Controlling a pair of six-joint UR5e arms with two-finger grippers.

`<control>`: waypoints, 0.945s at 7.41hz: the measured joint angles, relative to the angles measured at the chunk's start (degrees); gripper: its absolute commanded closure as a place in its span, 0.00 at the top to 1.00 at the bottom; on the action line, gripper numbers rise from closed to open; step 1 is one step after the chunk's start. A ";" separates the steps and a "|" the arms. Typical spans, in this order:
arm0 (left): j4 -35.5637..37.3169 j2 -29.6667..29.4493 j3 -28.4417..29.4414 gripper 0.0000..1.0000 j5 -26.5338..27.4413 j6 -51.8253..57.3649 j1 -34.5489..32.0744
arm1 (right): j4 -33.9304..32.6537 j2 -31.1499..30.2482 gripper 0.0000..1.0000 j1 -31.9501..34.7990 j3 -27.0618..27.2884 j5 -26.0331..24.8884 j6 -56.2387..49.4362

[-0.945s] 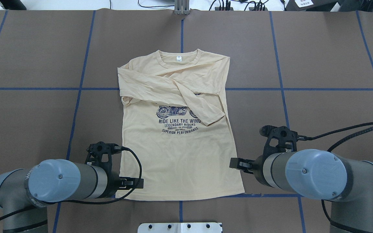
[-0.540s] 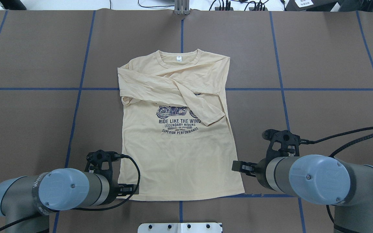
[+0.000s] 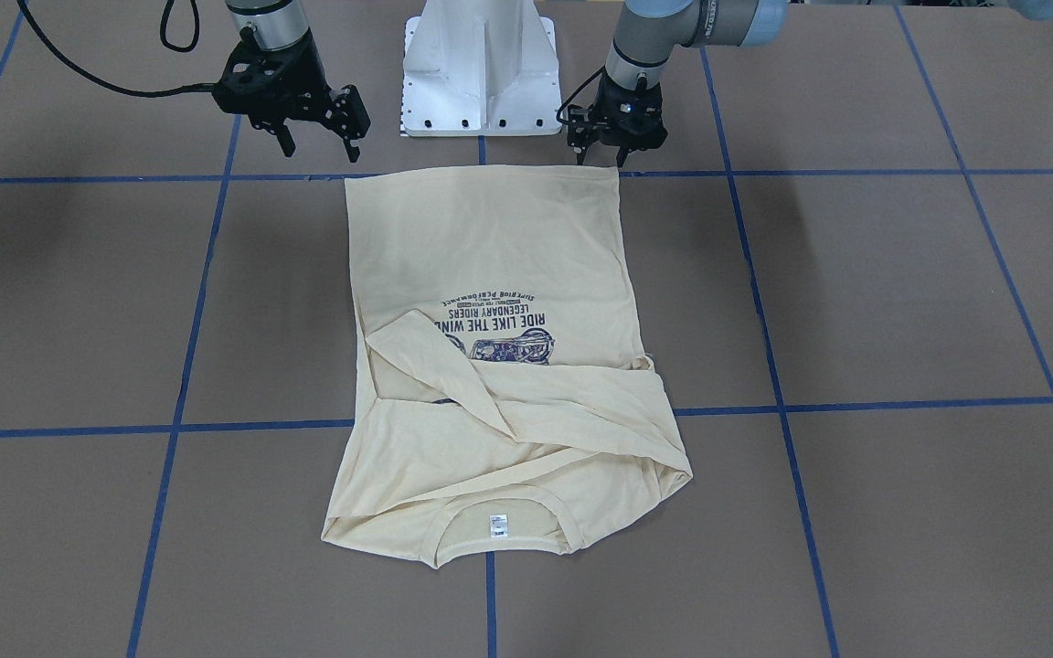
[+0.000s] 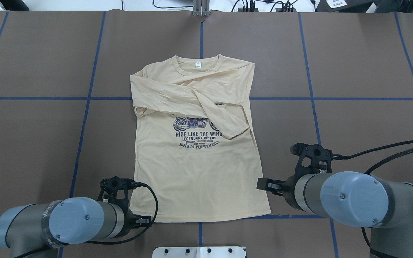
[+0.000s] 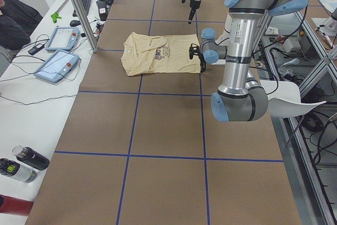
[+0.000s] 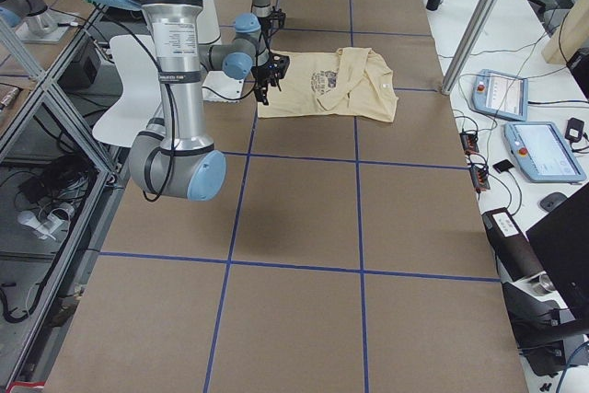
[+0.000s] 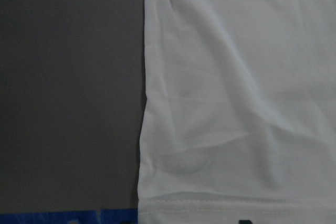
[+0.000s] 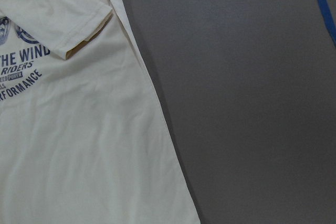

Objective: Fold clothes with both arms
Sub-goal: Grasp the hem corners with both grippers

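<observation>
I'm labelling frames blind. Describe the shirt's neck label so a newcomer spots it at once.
On the brown table lies a cream T-shirt, collar away from the robot. Just inside the collar sits the small white label, the only white patch on it.

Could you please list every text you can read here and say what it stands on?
"RIDE LIKE THE WIND": on the shirt.
"LEGENDARY RIDERS": also on the shirt.
"SUPERIOR PERFORMANCE": also on the shirt.
The small lines between these and the neck label are too small to read.
</observation>
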 measured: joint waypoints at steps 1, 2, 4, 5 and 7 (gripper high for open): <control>0.03 0.01 0.03 0.57 -0.04 0.10 0.13 | 0.03 0.01 1.00 -0.04 -0.03 0.00 0.02; 0.08 0.07 0.03 0.57 -0.06 0.19 0.13 | 0.04 0.01 1.00 -0.06 -0.03 0.00 0.00; 0.30 0.24 0.07 0.55 -0.04 0.34 -0.24 | 0.04 0.03 1.00 -0.08 0.00 0.00 0.00; 0.82 0.25 0.06 0.55 -0.03 0.38 -0.49 | 0.06 0.06 1.00 -0.09 0.02 -0.02 0.00; 2.00 0.23 0.06 0.54 -0.03 0.39 -0.71 | 0.05 0.09 1.00 -0.15 0.00 -0.08 0.00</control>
